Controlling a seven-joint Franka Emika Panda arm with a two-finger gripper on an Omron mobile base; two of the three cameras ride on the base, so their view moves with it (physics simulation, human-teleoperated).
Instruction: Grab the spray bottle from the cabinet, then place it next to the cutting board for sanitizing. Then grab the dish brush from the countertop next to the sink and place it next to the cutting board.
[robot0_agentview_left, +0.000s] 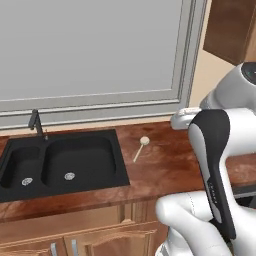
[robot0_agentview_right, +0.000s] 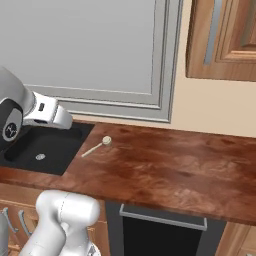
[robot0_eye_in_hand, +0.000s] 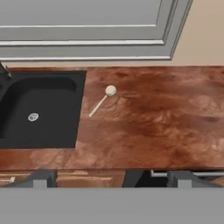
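The dish brush (robot0_eye_in_hand: 100, 101) lies flat on the dark wood countertop (robot0_eye_in_hand: 162, 118), just right of the black sink (robot0_eye_in_hand: 43, 109), its round white head toward the wall. It also shows as a pale stick, the dish brush (robot0_agentview_left: 140, 149) (robot0_agentview_right: 95, 146), in both base views. My gripper (robot0_eye_in_hand: 111, 179) hovers high above the counter's front edge, open wide, with nothing between its fingers. The brown wall cabinet (robot0_agentview_right: 225, 40) hangs at the upper right, its doors closed. The spray bottle and the cutting board are out of view.
A grey-framed window (robot0_agentview_right: 100, 50) fills the wall behind the sink (robot0_agentview_left: 85, 150). A slim black faucet (robot0_agentview_left: 36, 122) stands at the sink's back edge. Below the countertop (robot0_agentview_right: 175, 165) sit wooden doors (robot0_agentview_left: 75, 240) and a dark appliance front (robot0_agentview_right: 160, 225).
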